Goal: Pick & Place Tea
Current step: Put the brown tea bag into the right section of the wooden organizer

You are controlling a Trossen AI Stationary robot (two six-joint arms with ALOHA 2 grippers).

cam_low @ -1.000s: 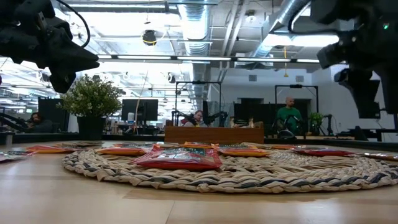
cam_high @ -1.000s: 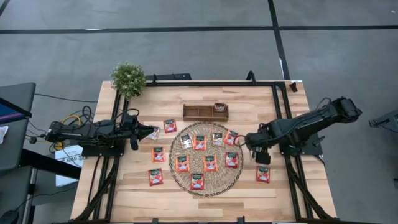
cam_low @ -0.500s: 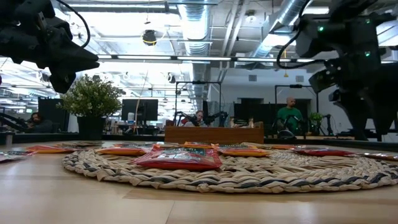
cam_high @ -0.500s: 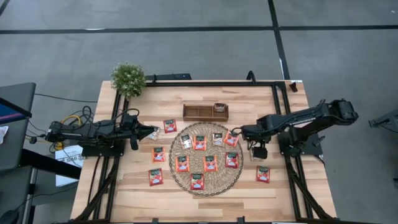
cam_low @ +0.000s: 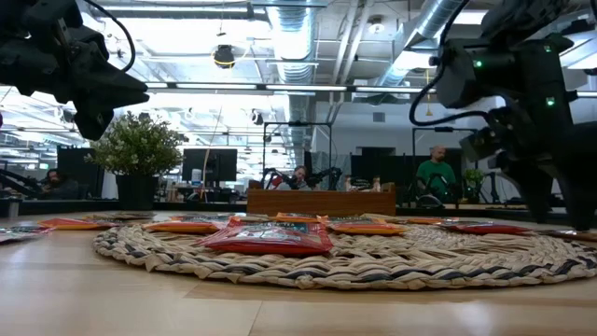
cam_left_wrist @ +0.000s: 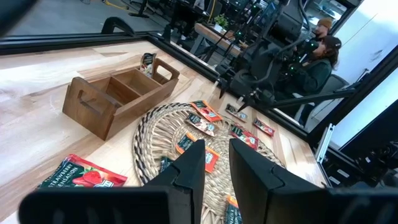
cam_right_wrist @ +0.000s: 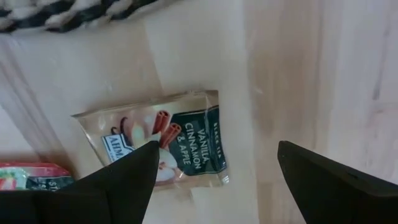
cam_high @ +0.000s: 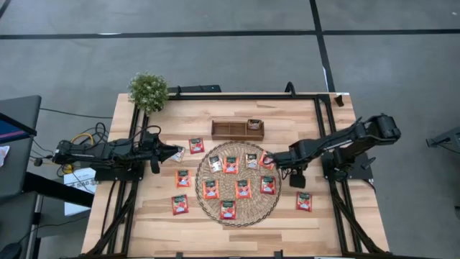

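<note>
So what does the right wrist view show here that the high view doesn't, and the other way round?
Only the right wrist view: a pale sachet labelled vanilla, cinnamon and apple, lying on bare wood beside the woven mat, below the right gripper, whose jaws are open.

Only the high view: the whole table, the left gripper over the table's left side, the wooden tray, the plant, and red sachets spread on and around the mat.

Both: the mat's edge and the right gripper.

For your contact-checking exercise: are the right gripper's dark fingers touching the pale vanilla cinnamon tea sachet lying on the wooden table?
Cannot tell. In the right wrist view the open right gripper frames the pale vanilla cinnamon tea sachet; one finger overlaps its edge, but height above it is unclear.
</note>
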